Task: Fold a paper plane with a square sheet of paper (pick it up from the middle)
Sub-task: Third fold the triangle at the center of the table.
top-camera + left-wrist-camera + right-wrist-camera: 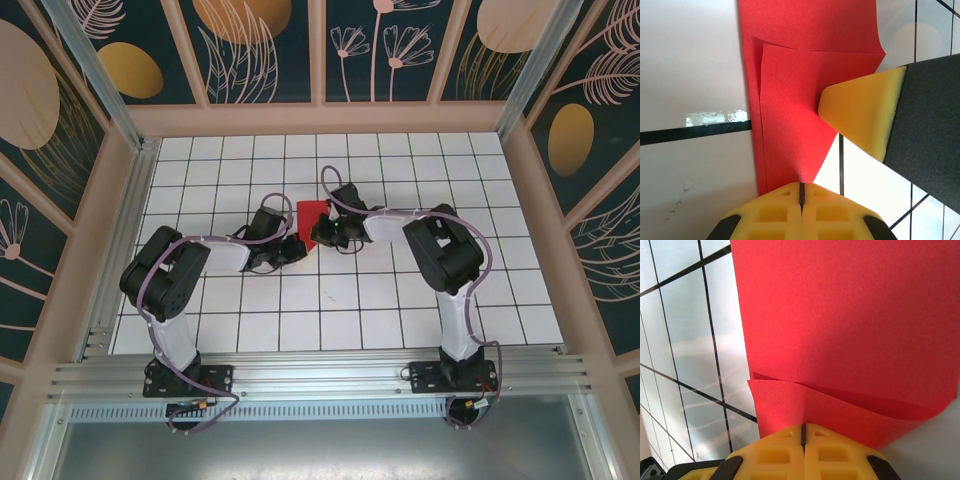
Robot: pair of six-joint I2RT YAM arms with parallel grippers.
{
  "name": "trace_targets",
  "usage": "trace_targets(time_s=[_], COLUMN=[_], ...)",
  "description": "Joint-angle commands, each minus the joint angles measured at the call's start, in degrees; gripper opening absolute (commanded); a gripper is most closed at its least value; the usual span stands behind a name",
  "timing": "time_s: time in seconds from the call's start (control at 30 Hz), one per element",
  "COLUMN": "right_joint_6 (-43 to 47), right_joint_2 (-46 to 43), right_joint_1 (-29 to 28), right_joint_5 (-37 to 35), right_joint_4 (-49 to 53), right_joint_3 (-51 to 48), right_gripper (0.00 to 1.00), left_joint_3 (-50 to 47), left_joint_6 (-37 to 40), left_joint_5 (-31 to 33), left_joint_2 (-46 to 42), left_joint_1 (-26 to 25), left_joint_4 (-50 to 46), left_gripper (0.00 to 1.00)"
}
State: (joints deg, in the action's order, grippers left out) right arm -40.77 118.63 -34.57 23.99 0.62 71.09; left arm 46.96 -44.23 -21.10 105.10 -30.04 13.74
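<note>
Grid-tiled table (400,300), boxed in by flowery wall panels (250,40). The square sheet of paper (309,212) is mid-table, a bit far of centre. It's partly folded into 2 layers, with the long axis running roughly near-to-far. From above, both arms crowd over its near end. Left gripper (801,187) is clamped on a tapered corner, right gripper (803,429) is pinched closed on the folded edge just beside it.

square sheet of paper (309,214) on table (400,320), mid-field | left gripper (296,248) at its left near corner — right gripper (322,238) just right
</note>
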Motion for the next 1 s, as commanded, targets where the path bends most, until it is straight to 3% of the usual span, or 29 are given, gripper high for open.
trace_targets(time_s=[0.0,0.6,0.8,0.97], right_joint_6=[3.15,8.37,8.96,7.77], right_joint_2=[2.89,4.15,-3.03,-5.57], right_joint_1=[2.3,8.85,8.1,4.12], right_joint_5=[-2.89,-5.52,-4.3,-3.41], right_joint_4=[2.69,6.41,4.94,4.34], right_joint_3=[2.35,8.72,6.42,2.4], right_gripper=[0.07,0.07,0.1,0.1], left_joint_3=[-2.39,-3.55,-3.1,-3.01], left_joint_6=[1.0,2.48,2.15,2.06], left_joint_5=[3.23,4.17,3.96,3.62], left_joint_2=[0.72,0.55,0.37,0.33], left_joint_1=[-0.1,-0.1,-0.1,-0.09], left_joint_4=[-5.42,-7.32,-7.19,-6.77], left_gripper=[0.0,0.0,0.0,0.0])
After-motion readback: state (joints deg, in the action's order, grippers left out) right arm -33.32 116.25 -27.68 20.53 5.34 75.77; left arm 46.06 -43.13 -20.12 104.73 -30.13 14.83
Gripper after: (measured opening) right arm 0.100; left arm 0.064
